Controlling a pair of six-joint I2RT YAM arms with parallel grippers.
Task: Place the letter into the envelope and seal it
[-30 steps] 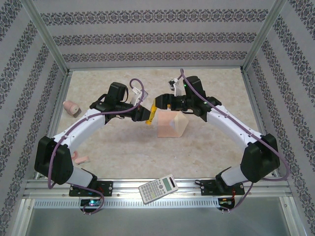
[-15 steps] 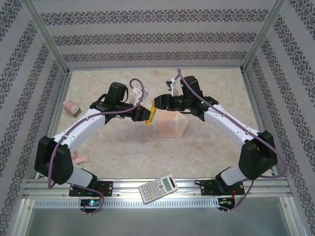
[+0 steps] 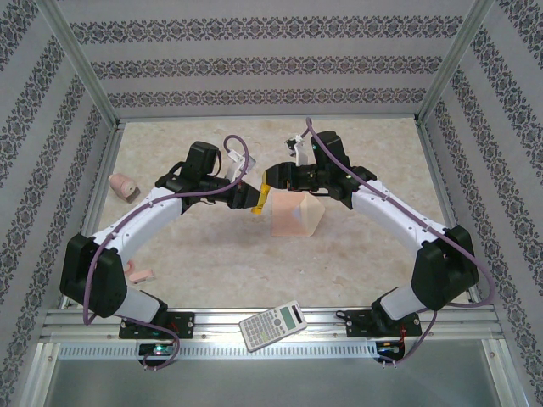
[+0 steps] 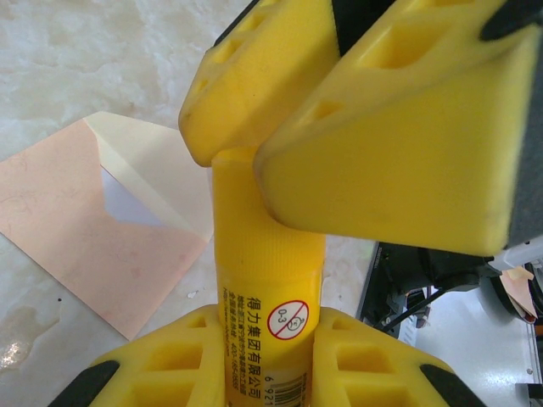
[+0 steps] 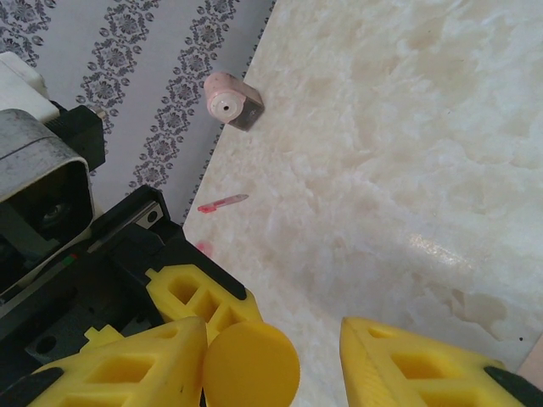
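Note:
My left gripper (image 3: 255, 205) (image 4: 267, 339) is shut on the body of a yellow glue stick (image 3: 264, 197) (image 4: 267, 254), held above the table. My right gripper (image 3: 273, 180) (image 5: 271, 335) straddles the stick's round cap (image 5: 251, 365). One finger touches the cap and a gap shows at the other, so it stands open. The peach envelope (image 3: 293, 217) (image 4: 76, 229) lies flat just right of the stick with its flap folded back. The letter (image 4: 127, 199) shows as a white patch in the envelope's mouth.
A pink roll (image 3: 124, 186) (image 5: 229, 102) lies by the left wall. A small pink piece (image 3: 138, 273) sits near the left arm's base. A calculator (image 3: 273, 325) rests on the front rail. A thin pink stick (image 5: 222, 202) lies by the wall. Patterned walls enclose the table.
My right gripper's jaws have narrowed around the glue stick's cap and its arm has shifted slightly left. The left arm and the envelope have stayed put.

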